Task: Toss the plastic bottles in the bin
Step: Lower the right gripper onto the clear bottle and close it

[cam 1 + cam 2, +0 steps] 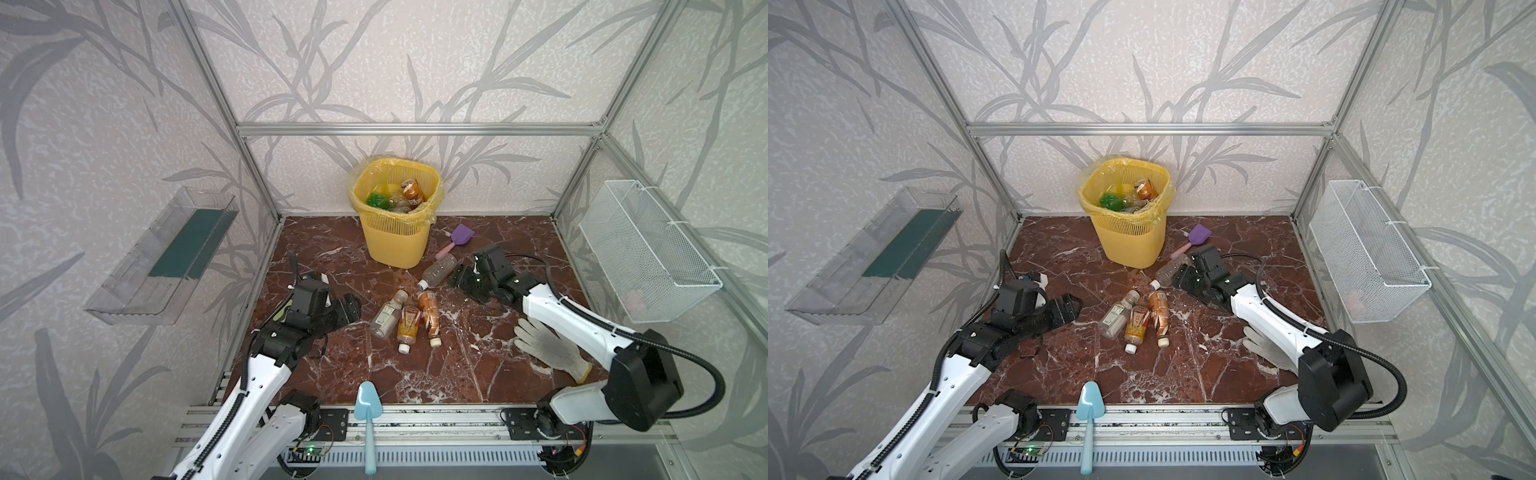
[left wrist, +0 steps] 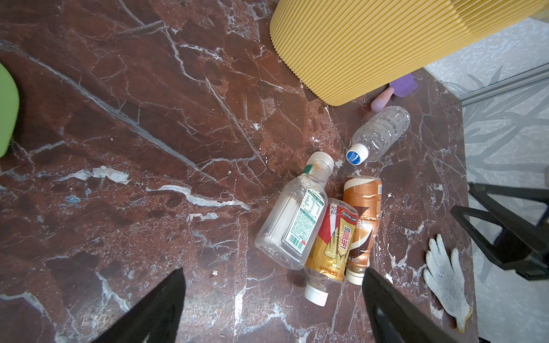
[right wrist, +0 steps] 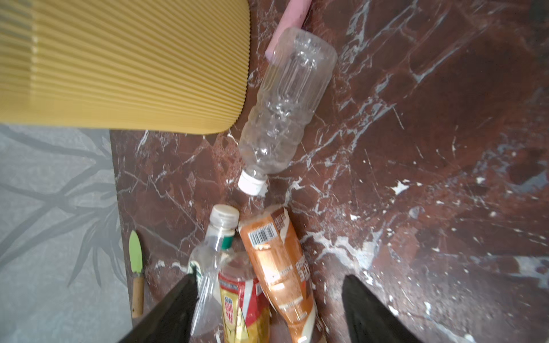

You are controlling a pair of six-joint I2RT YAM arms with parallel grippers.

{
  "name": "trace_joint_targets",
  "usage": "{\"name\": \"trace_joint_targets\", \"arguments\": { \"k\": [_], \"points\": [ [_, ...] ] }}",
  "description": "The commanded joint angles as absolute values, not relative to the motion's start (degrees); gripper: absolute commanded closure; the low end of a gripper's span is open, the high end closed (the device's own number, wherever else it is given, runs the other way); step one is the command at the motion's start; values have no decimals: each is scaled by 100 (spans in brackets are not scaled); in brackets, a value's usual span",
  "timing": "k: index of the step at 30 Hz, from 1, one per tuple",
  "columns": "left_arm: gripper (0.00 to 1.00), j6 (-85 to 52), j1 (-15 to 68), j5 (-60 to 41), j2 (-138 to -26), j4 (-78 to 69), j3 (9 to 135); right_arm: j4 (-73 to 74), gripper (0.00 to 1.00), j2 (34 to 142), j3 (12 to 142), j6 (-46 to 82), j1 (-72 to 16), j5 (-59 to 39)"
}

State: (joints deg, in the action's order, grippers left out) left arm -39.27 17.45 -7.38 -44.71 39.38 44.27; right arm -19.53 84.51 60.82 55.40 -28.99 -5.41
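Note:
The yellow bin [image 1: 392,237] stands at the back wall with several bottles inside, among them a brown-orange one [image 1: 412,192] and a green one [image 1: 376,200]. On the marble floor in front of it lie a clear bottle with a blue-white cap [image 1: 439,270], a clear green-labelled bottle [image 1: 387,319], a gold-red labelled bottle [image 1: 408,328] and a brown-orange bottle [image 1: 429,316]. My left gripper [image 2: 274,270] is open just left of the three-bottle cluster and holds nothing. My right gripper [image 3: 269,276] is open beside the blue-capped bottle [image 3: 285,104], holding nothing.
A purple shovel [image 1: 459,235] lies right of the bin. A blue shovel [image 1: 366,415] rests on the front edge. A white glove [image 1: 548,347] lies under the right arm. A white mesh basket [image 1: 648,249] hangs on the right wall, a clear tray [image 1: 162,257] on the left.

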Motion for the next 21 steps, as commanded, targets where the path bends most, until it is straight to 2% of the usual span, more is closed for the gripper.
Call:
{"name": "trace_joint_targets", "arguments": {
  "k": [1,5,12,21],
  "points": [
    [8,-3970,1724,-729,-4267,4055,4365,-2029,11,8907,6509,5873,-2830,-419],
    [8,-3964,1723,-699,-4118,4134,4317,-2000,8,9440,6887,6072,-2805,-342],
    [8,-3999,1723,-696,-3945,4207,4289,-1615,15,10102,7066,6549,-2734,-176],
    [8,-3921,1723,-657,-3903,4331,4367,-1248,16,10924,7528,6705,-2645,-545]
  ]
}}
